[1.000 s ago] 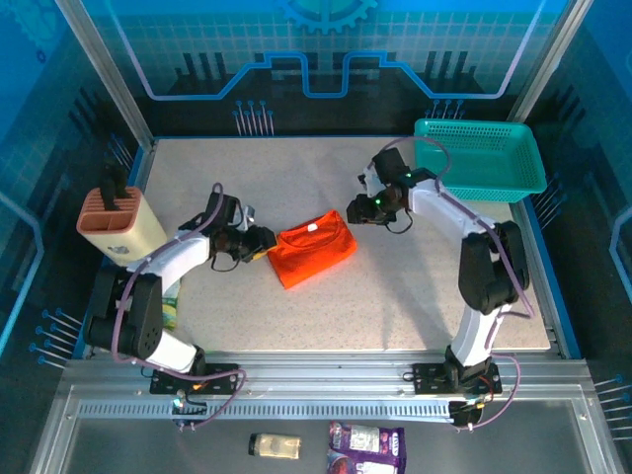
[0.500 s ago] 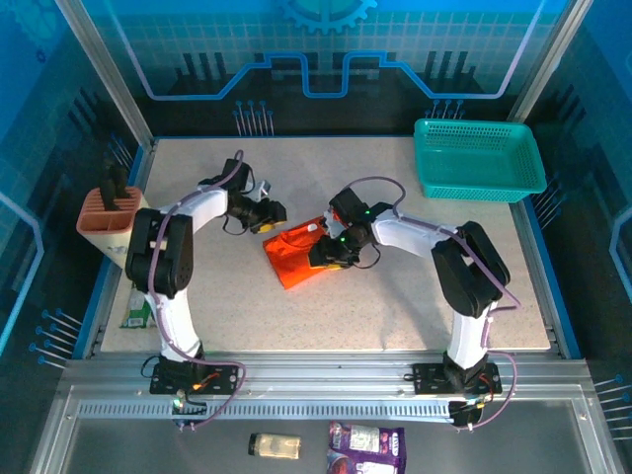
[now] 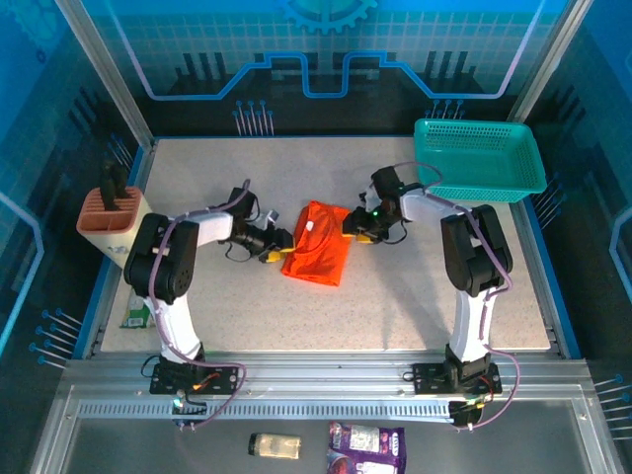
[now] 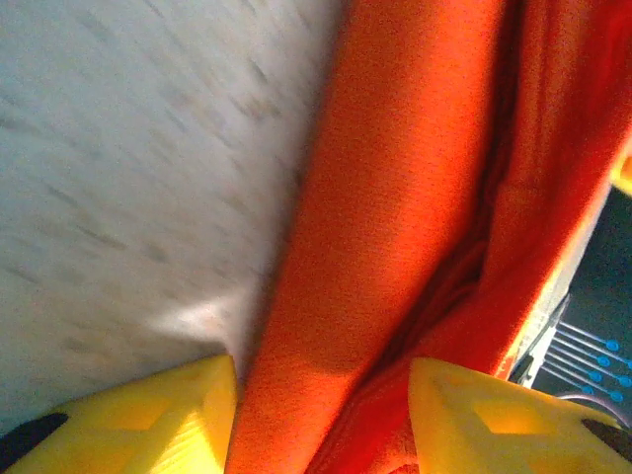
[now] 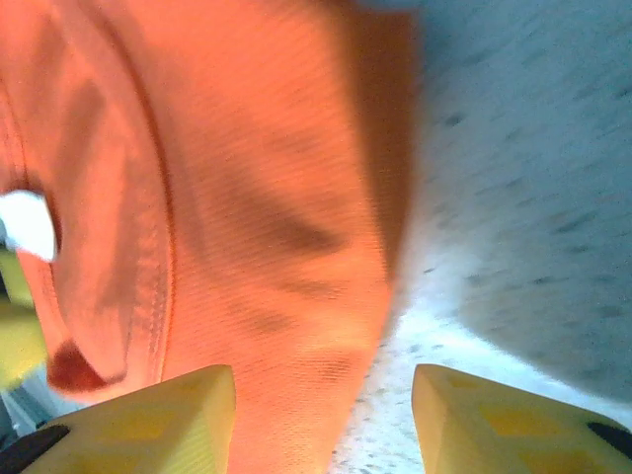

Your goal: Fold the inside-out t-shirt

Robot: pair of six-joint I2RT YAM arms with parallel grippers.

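— Which step do you have in hand?

— On the speckled pale table the bright orange soft cloth t-shirt lies in the middle, already a compact bundle, so I judge it is a late fold. My left gripper is at its left edge, with cloth filling the half-apart jaws. Whether it pinches, I cannot tell. My right gripper is at the far right edge, its jaws half apart and not clamping. Next, both must take a sure hold and move together.

— Any writing?

— Only a small white neck label, and it is not readable.
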